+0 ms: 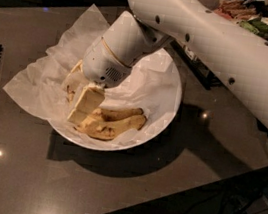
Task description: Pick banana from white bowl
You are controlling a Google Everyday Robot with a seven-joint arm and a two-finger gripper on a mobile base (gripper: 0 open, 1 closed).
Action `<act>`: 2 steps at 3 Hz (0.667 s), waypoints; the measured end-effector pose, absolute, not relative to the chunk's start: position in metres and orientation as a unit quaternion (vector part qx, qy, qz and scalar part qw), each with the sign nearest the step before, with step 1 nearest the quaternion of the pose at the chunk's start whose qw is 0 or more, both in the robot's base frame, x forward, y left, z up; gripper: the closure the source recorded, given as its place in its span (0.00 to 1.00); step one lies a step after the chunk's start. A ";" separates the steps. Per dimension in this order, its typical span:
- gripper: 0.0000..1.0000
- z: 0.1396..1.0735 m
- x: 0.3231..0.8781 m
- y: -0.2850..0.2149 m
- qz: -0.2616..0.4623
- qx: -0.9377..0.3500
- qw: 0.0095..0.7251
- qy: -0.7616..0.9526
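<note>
Right now the arm is reaching in from the right, and the gripper is sitting low in the left half of the white bowl, pointing down at the crumpled paper lining it.

The banana is lying at the front of the bowl on that paper. It is blotched brown, and its left end is running under the gripper. A second yellow fruit is lying against it on the far side.

The wrist is tilting steeply, I judge so that the tool is coming at the fruit from above rather than across the rim. The gripper is part open, but whether it is gripping anything, I cannot tell, since its own body is hiding the contact.

The bowl is resting flat on the dark counter, and the banana is not yet leaving it.
</note>
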State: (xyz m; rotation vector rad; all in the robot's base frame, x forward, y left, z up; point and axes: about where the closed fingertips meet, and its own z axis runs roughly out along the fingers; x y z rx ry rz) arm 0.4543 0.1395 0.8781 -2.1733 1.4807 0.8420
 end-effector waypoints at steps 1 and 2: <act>0.37 0.884 0.443 0.137 0.291 -0.773 0.193 0.529; 0.38 0.873 0.438 0.121 0.300 -0.756 0.191 0.549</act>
